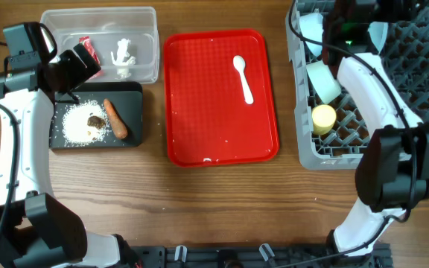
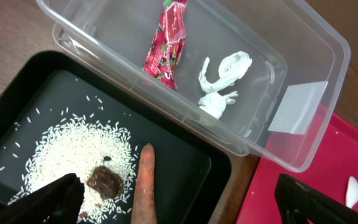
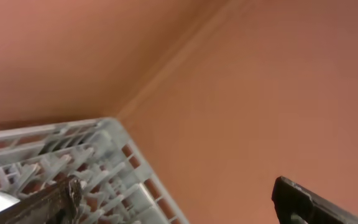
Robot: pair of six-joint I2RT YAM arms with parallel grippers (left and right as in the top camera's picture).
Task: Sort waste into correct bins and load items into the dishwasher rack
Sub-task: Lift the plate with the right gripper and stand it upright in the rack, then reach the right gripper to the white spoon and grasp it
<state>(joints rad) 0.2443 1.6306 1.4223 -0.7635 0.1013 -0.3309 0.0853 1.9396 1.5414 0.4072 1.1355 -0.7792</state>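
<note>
My left fingers gape empty by the black tub, left edge — right fingers apart over the rack.

No word, number or brand can be read anywhere. The small red printed wrapper in the clear translucent plastic tub carries lettering too blurred to make out, and the white rectangular sticker on that tub's wall looks blank.
</note>
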